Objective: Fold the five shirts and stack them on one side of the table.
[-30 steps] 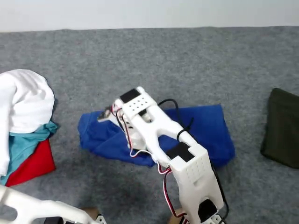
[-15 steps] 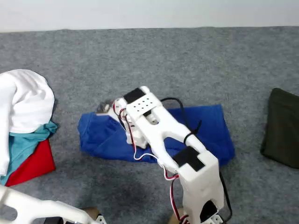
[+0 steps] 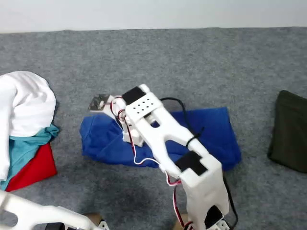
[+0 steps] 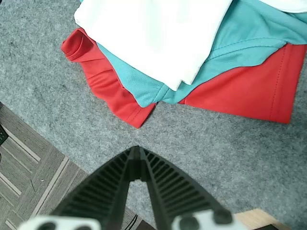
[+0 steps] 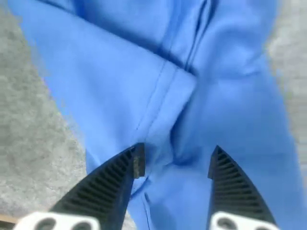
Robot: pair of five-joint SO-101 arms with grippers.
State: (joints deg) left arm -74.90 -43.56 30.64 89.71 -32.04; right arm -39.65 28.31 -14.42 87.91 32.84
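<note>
While the right gripper (image 5: pixel 176 157) hung with its jaws spread and holding nothing, I logged the scene as follows.

Item 1, blue shirt (image 5: pixel 201 91): directly beneath the right gripper, lying rumpled on the table (image 3: pixel 192 62). A seam (image 5: pixel 154 96) ran away from the spread fingertips (image 5: pixel 139 160). Step in hand, as I judged it: folding this shirt, with no grasp made yet.

Item 2, next move: I reckoned it called for lowering onto the cloth between the jaws, pinching a doubled layer, then drawing it across the rest of the shirt.

Item 3, left gripper (image 4: pixel 137 154): pressed together, empty, held above bare felt.

Item 4, unfolded pile: white shirt (image 4: pixel 158 33) over teal shirt (image 4: pixel 240 43) over red shirt (image 4: pixel 240 93), just ahead of the left gripper.

Item 5, dark shirt (image 3: pixel 290 132): well off from the right gripper at the table's side, apparently folded.

Item 6, edges: the blue shirt's border lay to one side of the right gripper with grey felt beyond. The table's edge and floor (image 4: pixel 24 158) sat close behind the left gripper.

Item 7, open room: broad felt lay beyond the right gripper.
</note>
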